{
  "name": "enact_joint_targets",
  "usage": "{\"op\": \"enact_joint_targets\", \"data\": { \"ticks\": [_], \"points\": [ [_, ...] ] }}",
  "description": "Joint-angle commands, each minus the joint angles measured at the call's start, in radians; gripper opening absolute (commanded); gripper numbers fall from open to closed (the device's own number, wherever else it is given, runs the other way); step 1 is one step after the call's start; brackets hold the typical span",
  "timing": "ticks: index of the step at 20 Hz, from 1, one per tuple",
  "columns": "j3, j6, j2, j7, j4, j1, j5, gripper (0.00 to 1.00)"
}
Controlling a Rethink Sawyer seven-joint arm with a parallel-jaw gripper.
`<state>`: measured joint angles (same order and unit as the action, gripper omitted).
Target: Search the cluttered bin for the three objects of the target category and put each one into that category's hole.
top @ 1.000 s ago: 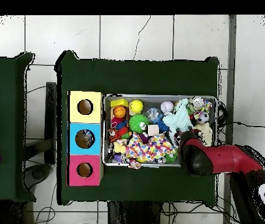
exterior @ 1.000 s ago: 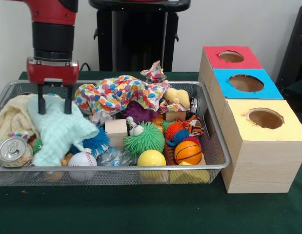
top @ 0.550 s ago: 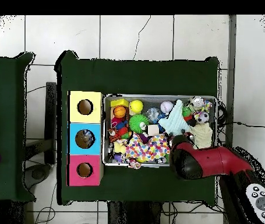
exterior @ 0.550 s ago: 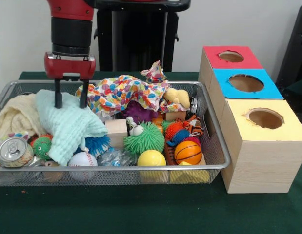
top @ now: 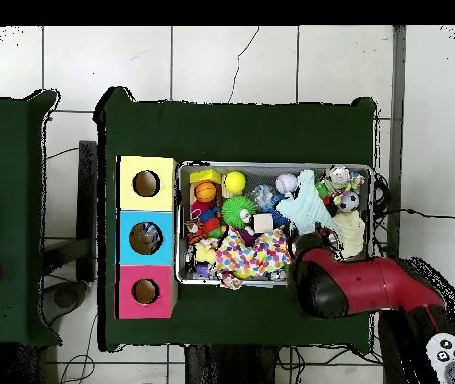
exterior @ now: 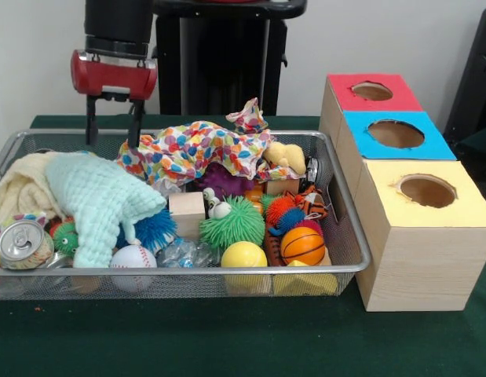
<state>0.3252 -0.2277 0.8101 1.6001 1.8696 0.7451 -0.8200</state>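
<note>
From the front, the hand [exterior: 113, 118] hangs empty above the bin's [exterior: 348, 228] far left corner, its two fingers [exterior: 91, 122] spread apart and clear of everything, just over the rim. Below it the mint cloth [exterior: 101, 200] lies draped over the cream towel [exterior: 19, 192] at the bin's left end, and the spotted cloth [exterior: 191, 149] covers the far middle; which category is wanted cannot be told here. The risk I see is that these cloths hide targets, and a blind descent could snag fabric and drag the can [exterior: 19, 239] or baseball [exterior: 133, 257] over the near rim. From overhead, the arm [top: 356, 285] masks the bin's [top: 274, 166] corner by the robot, so anything lying there goes unseen, while the three-hole box [top: 146, 238] stands against the bin's opposite end, a long carry on which a loose pinch could drop a toy onto the surface [top: 236, 125]
</note>
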Motion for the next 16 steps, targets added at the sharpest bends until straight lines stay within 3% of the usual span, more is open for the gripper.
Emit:
{"op": "enact_joint_targets", "data": {
  "ticks": [1, 3, 7, 16],
  "points": [
    [0.014, -0.198, 0.121, -0.023, 0.094, -0.025, 0.08, 1.0],
    [0.028, -0.232, 0.16, -0.049, 0.111, -0.018, 0.113, 1.0],
    [0.023, -0.265, 0.198, -0.01, 0.128, -0.046, 0.169, 1.0],
    [-0.031, -0.203, 0.132, 0.131, 0.09, -0.182, 0.184, 1.0]
  ]
}}
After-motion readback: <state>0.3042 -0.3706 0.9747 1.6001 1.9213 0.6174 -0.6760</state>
